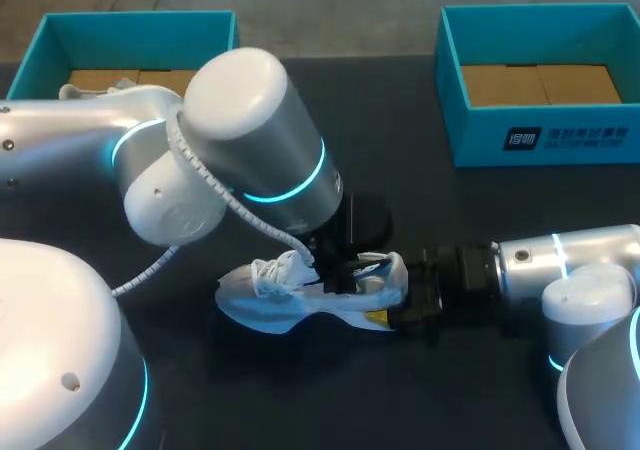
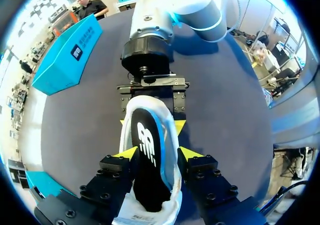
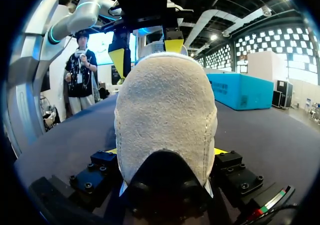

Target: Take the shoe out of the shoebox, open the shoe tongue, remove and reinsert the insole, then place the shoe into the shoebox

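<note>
Gripping the white fabric sneaker (image 1: 290, 300) on the dark table (image 1: 420, 210), the right gripper (image 3: 165, 152) clamps its heel and the left gripper (image 2: 158, 154) hovers over its opening.

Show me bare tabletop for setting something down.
Free: dark tabletop between the left teal box and right teal box, and the near strip before the white laced shoe. Crowded: around it, where left gripper and right gripper meet.

The shoe (image 1: 300, 300) lies mid-table, blocked above by the left gripper (image 2: 159, 153) hovering over it and at the heel by the right gripper (image 3: 165, 151). Bare table (image 1: 420, 190) lies open toward the right shoebox (image 1: 545, 135); the left arm (image 1: 250, 140) overhangs the way to the left shoebox (image 1: 40, 50).
</note>
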Tool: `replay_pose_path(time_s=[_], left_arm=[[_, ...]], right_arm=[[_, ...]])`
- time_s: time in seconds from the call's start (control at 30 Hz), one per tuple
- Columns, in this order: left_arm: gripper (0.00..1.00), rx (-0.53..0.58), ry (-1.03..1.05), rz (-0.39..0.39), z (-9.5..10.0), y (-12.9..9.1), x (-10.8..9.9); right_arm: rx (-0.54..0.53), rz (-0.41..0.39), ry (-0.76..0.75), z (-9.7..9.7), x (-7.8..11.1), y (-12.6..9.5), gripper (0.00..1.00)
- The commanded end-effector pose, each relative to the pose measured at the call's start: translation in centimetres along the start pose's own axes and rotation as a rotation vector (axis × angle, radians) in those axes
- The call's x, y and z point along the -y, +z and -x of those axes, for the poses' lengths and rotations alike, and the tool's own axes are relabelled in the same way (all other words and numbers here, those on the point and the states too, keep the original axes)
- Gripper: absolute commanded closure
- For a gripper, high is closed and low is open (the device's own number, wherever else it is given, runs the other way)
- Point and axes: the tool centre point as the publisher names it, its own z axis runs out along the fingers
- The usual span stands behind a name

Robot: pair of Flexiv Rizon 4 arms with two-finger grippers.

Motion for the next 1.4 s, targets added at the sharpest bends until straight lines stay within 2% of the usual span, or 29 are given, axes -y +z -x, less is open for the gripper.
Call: replay_pose_path(time_s=[0.03, 0.4, 0.7, 0.97, 1.17, 1.23, 1.27, 1.3, 1.33, 1.4], left_arm=[[0.51, 0.041, -0.016, -0.015, -0.5, 0.1, -0.3], [0.51, 0.178, -0.063, -0.015, -1.0, 1.2, 0.3], [0.54, 0.217, -0.079, -0.010, -0.5, 1.9, 0.5], [0.63, 0.228, -0.092, -0.013, 0.3, 1.7, 0.5], [0.63, 0.228, -0.094, -0.022, 0.3, 1.3, 0.4], [0.69, 0.230, -0.095, -0.023, 0.5, 1.4, 0.5], [0.77, 0.231, -0.096, -0.022, 0.6, 1.4, 0.6], [0.91, 0.231, -0.096, -0.020, 0.6, 1.5, 0.6], [1.00, 0.228, -0.096, -0.017, 0.7, 1.6, 0.7], [1.00, 0.224, -0.095, -0.017, 0.8, 1.6, 0.8]], right_arm=[[0.002, -0.004, 0.000, -0.2, 0.0, 0.2, 1.00], [0.002, -0.004, 0.000, -0.2, 0.0, 0.2, 1.00], [0.002, -0.004, 0.000, -0.2, 0.0, 0.2, 1.00], [0.002, -0.004, 0.000, -0.2, 0.0, 0.2, 1.00], [0.002, -0.004, 0.000, -0.2, 0.0, 0.2, 1.00], [0.002, -0.004, 0.000, -0.2, 0.0, 0.2, 1.00], [0.002, -0.004, 0.000, -0.2, 0.0, 0.2, 1.00], [0.002, -0.004, 0.000, -0.2, 0.0, 0.2, 1.00], [0.002, -0.004, 0.000, -0.2, 0.0, 0.2, 1.00], [0.002, -0.004, 0.000, -0.2, 0.0, 0.2, 1.00]])
